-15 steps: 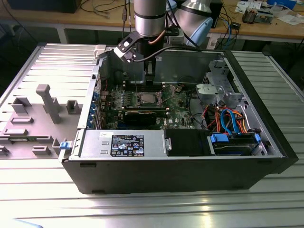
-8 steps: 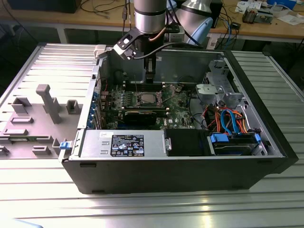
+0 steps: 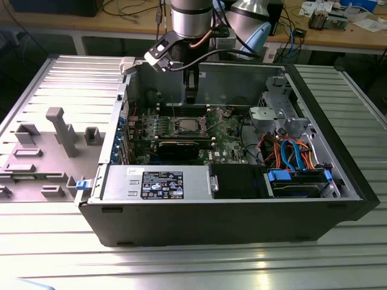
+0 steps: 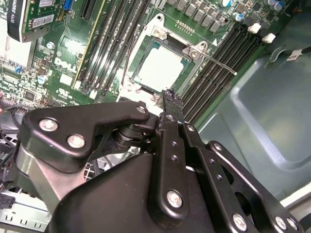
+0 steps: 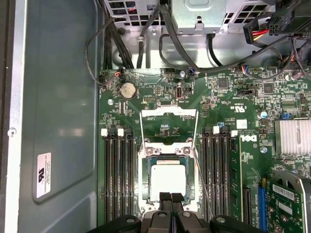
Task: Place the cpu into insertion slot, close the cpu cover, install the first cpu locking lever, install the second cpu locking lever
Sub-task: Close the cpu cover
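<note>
**Cover step: chip seated, frame not yet down**

The end effector hangs with its fingers pressed together and nothing visible between them. In the first wrist view the tips sit at the edge of the insertion slot, just beside the cpu.

The cpu lies flat and square inside the slot, dull silver top up, with an even dark margin all round. It looks properly placed. The slot is near the middle of the motherboard, between two banks of memory slots.

Across the chip from the tips, a thin silvery frame rises from the slot's far edge, and the board shows through its opening. This is probably the cpu cover, raised on its hinge. A thin locking lever slants free along one side of the slot, unlatched.

To close the cover well, the closed tips should probably meet its free bar near the centre. They should follow the arc about the hinge and stay clear of the loose lever. They should not bear on the chip itself, because a skewed push could shift it.
</note>
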